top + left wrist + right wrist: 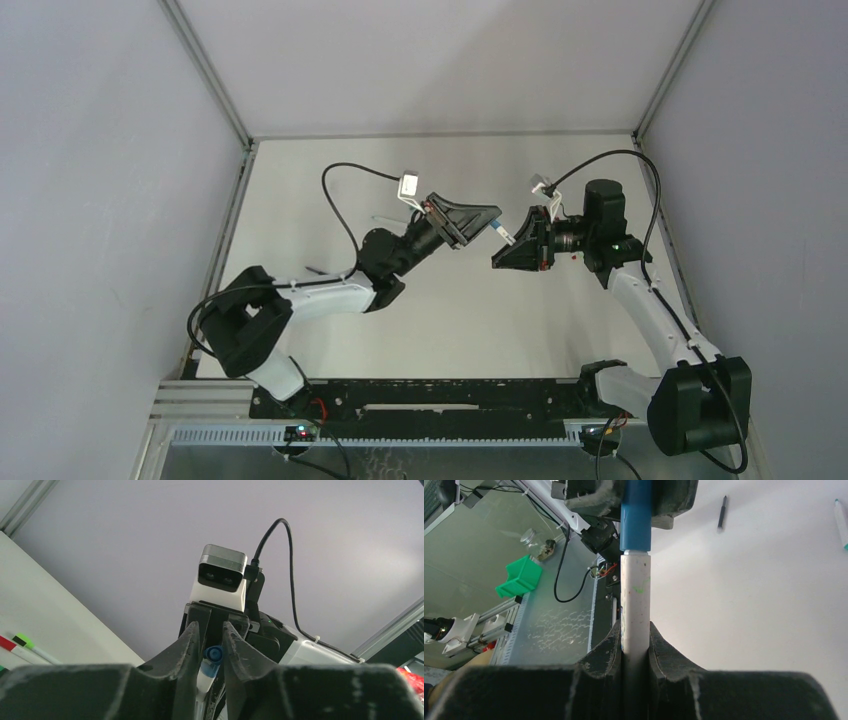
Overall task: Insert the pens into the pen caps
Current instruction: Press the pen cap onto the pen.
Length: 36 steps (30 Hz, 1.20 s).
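White pen (635, 625) is held in mid-air above the bench (440, 330), between the two arms. It is clamped by its barrel between the right fingers (606, 652), which are closed tight on it so that its writing end is presented straight toward the other arm. That end is covered by the blue cap (636, 525), whose lip is seen flush against the barrel, so the cap is judged to be seated or very nearly so.

The blue cap is enclosed by the left fingers (187, 647), which are still closing on it from both sides. The two grips are set in line, nose to nose, so that a push can be delivered along the pen's axis without bending it. The joining is done off the bench, presumably because neither piece can be pressed home while it is lying flat.

Other pens are seen lying on the bench, well apart from the work: a thin black pen (722, 514) and a teal-tipped pen (840, 522). These are judged to be handled in turn.
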Tool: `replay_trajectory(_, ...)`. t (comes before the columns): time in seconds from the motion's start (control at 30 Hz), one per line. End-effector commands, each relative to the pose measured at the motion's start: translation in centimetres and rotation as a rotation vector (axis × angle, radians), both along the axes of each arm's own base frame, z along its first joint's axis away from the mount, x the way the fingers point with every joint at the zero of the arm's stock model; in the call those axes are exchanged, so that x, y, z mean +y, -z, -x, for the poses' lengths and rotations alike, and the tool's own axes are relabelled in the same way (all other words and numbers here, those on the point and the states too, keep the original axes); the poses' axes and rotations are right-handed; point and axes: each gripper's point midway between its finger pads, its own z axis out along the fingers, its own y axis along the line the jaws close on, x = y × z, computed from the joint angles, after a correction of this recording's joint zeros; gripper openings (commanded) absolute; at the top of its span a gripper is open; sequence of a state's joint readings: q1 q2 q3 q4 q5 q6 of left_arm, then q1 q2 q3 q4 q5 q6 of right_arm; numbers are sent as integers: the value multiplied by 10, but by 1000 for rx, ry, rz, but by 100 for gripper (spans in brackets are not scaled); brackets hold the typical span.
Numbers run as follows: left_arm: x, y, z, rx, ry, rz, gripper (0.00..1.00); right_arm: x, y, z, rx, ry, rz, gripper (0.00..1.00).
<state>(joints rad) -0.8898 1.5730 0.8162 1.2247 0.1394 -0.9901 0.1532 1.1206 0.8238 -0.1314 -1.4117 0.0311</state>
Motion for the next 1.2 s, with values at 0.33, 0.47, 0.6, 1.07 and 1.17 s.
replay_trajectory(0.33, -26, -5, 26, -27, 167, -21, 0, -1, -15, -8, -54, 22, -4, 0)
replay_trajectory(0.47, -48, 40, 50, 70, 328, -148, 0, -3, -19, -16, -105, 81, 49, 0)
replay_trajectory(0.6, -63, 85, 74, 155, 374, -297, 0, -1, -17, -35, -211, 211, 141, 0)
replay_trajectory(1.07, -50, 111, 157, 120, 748, -364, 0, -19, -60, -49, -134, 154, -1, 0)
replay_trajectory(1.17, -50, 98, 171, 60, 831, -329, 0, -4, -56, -30, -66, 6, -33, 0)
